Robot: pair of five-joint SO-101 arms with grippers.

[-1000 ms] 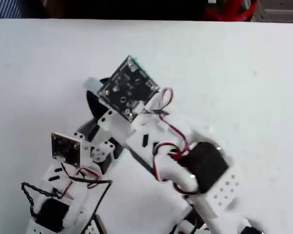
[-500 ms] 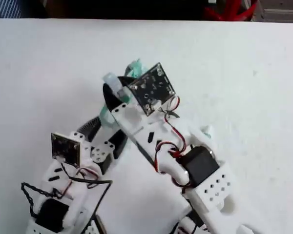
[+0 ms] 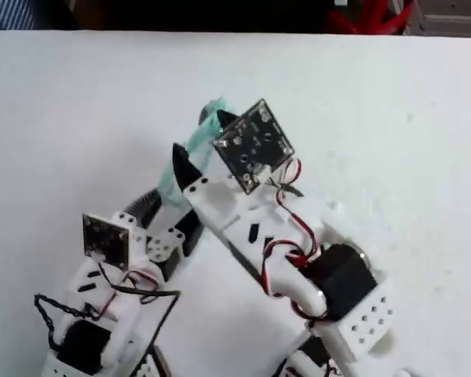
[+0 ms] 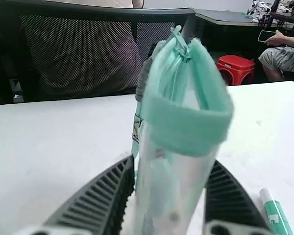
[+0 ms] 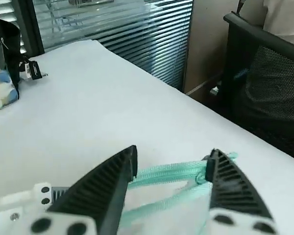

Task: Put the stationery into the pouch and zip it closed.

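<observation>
I've got the pouch (image 3: 190, 148) left of centre on the table (image 3: 392, 118), stood on edge w/ the teal zip side up. L gripper (image 4: 171, 166) has it clamped, both fingers pressed on the clear sides at the near end. R gripper (image 5: 172, 154) is over the far end, jaws wide apart astride the zip strip, gripping nothing. A teal-and-white pen (image 4: 273, 211) lies on the table close by the L gripper, outside the pouch. Can't tell what's inside the pouch.

Clear teal-trimmed pouch (image 4: 179, 147) upright (mouth open), green marker (image 4: 273, 213) beside
</observation>
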